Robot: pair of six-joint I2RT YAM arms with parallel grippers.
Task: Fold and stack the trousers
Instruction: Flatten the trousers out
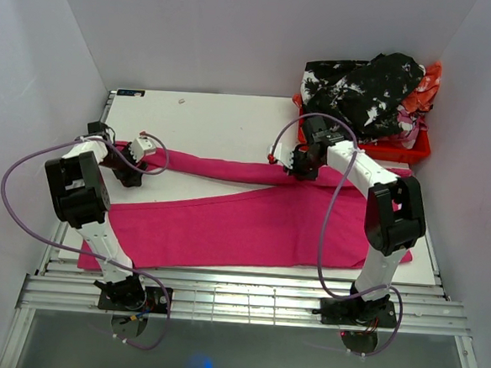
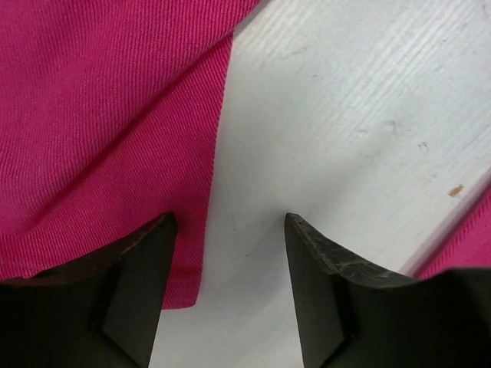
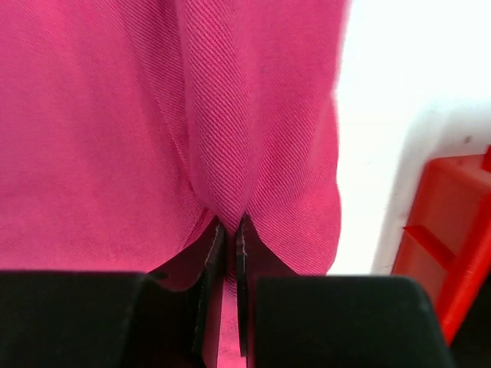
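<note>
The magenta-pink trousers (image 1: 251, 222) lie spread on the white table (image 1: 224, 124), one leg running left toward the far edge, the other lying across the near part. My left gripper (image 1: 128, 172) is open at the end of the far leg; in the left wrist view (image 2: 229, 230) its fingers straddle the cloth's edge (image 2: 115, 138) and bare table. My right gripper (image 1: 296, 166) is shut on a pinched fold of the trousers (image 3: 230, 153) near the waist end, seen close in the right wrist view (image 3: 230, 230).
A red plastic crate (image 1: 400, 148) heaped with black-and-white patterned and orange clothes (image 1: 361, 91) stands at the back right, close to the right gripper; its corner shows in the right wrist view (image 3: 445, 238). White walls enclose the table.
</note>
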